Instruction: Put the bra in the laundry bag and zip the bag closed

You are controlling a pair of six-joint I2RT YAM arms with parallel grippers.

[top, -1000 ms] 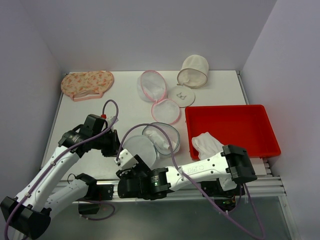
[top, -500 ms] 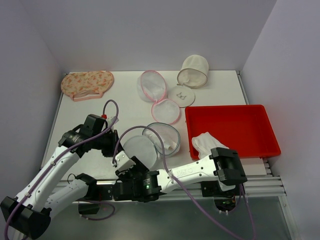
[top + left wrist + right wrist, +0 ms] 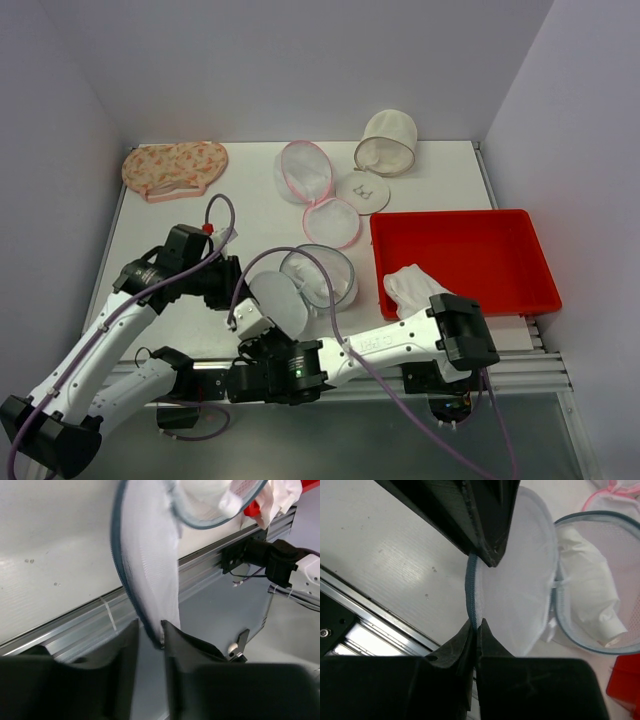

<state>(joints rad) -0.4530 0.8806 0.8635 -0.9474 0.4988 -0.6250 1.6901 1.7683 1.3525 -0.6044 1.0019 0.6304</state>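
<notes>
We see a white bench. At its far left lies a peach flowery bag. In the far middle lies an open net bag with a pink rim, and a small round white pad sits just beside it. Behind the pad, a cream round bag lies tipped on its side. On the right sits a red tray, with a crumpled white cloth touching its near left corner. In the near middle rests the laundry bag. One half lies on the bench with the bra inside; the other half is tipped up.
</notes>
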